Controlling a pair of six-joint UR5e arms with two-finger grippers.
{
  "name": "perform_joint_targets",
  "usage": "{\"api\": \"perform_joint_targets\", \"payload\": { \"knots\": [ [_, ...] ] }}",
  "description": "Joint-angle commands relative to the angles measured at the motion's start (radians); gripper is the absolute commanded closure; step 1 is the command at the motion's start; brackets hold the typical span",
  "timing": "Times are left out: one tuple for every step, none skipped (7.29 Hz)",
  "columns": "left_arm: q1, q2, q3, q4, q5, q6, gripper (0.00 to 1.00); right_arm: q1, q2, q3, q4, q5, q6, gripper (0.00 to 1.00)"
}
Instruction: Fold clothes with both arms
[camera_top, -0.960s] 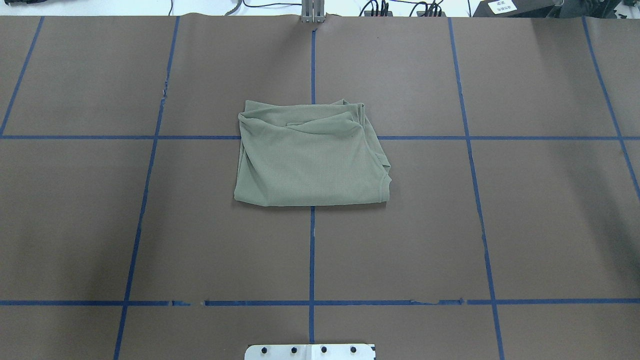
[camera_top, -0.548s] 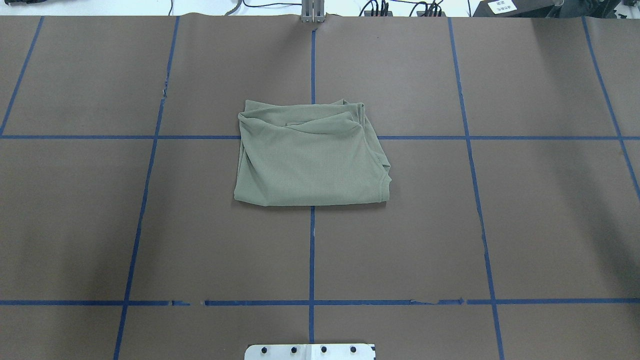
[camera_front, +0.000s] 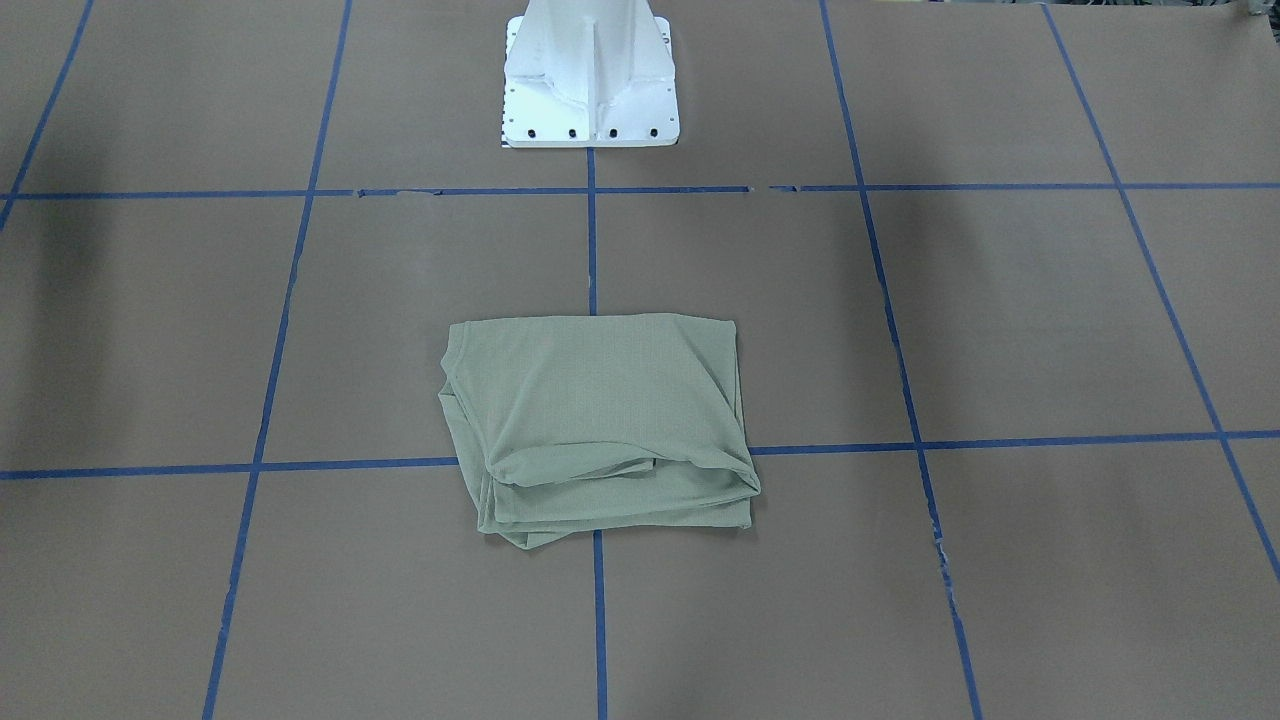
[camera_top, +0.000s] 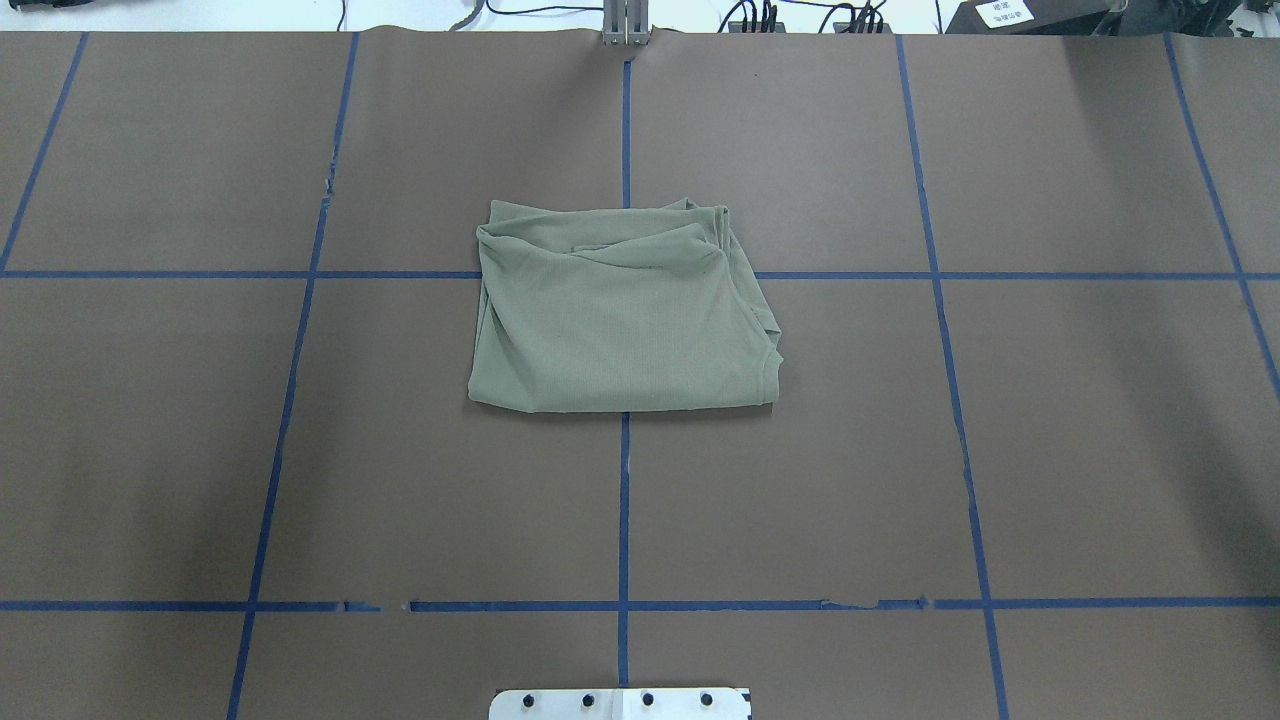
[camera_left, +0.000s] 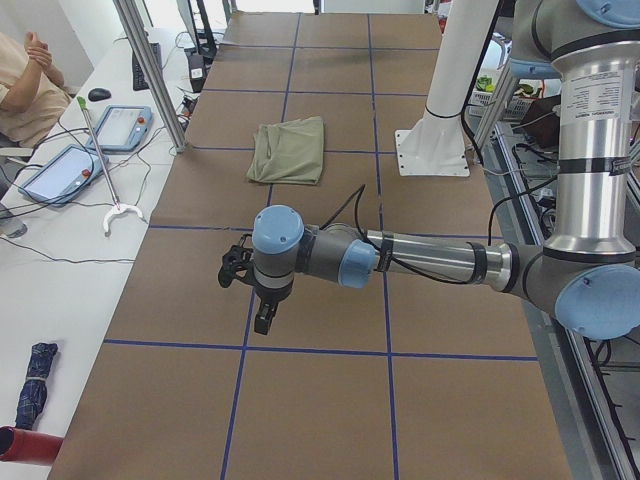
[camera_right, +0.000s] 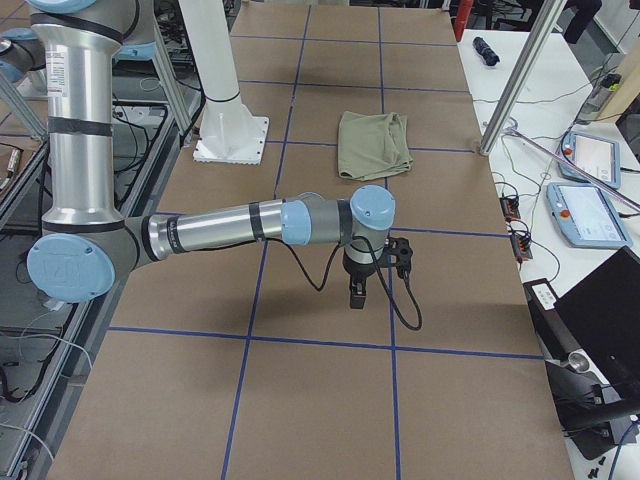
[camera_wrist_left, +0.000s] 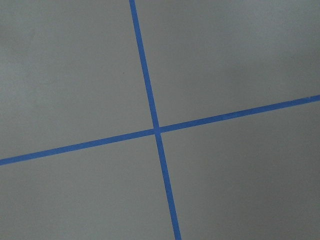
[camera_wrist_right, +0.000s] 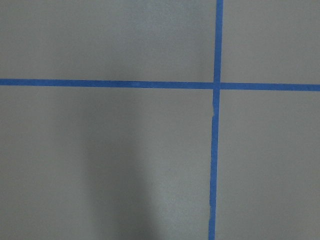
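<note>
Sage-green shirt (camera_top: 620, 320) lies folded in a rough rectangle at the middle of the worktop (camera_top: 1050, 450), over the blue tape cross (camera_top: 623, 500), stacked edges toward twelve o'clock seen from overhead. Our left pincer (camera_left: 262, 322) hangs well off at its nine o'clock, our right pincer (camera_right: 357, 300) at three; whether either is open or closed we cannot tell.

Finding no legible text anywhere, only making out blurred print on a white label (camera_top: 1003, 12) beyond the tabletop (camera_top: 900, 450)

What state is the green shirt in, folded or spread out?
Folded. The shirt lies as a compact rectangle on the table, stacked layers showing along its far edge in the overhead view, no sleeves sticking out.
</note>
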Motion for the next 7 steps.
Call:
{"api": "perform_joint_targets", "payload": {
  "knots": [
    [0.000,-0.024,-0.010,-0.001,-0.002,0.001,0.00,0.002,0.013,-0.005,0.001,-0.004,0.002,0.00],
    [0.000,-0.029,-0.017,-0.001,-0.002,0.001,0.00,0.002,0.016,-0.005,0.001,-0.002,0.001,0.00],
    [0.000,-0.041,-0.015,-0.001,0.000,0.000,0.00,0.002,0.016,-0.002,0.001,-0.002,0.001,0.00],
    [0.000,-0.046,-0.017,-0.001,-0.002,0.000,0.00,0.002,0.016,-0.002,0.001,-0.001,0.002,0.00],
    [0.014,-0.044,0.002,-0.001,0.003,0.001,0.00,0.000,0.016,-0.005,0.001,0.007,0.002,0.00],
    [0.015,-0.043,-0.026,0.002,-0.003,0.001,0.00,0.000,0.018,-0.005,0.001,0.018,0.002,0.00],
    [0.032,-0.040,-0.024,-0.003,-0.002,0.001,0.00,0.000,0.024,0.003,0.002,0.018,0.004,0.00]
  ]
}}
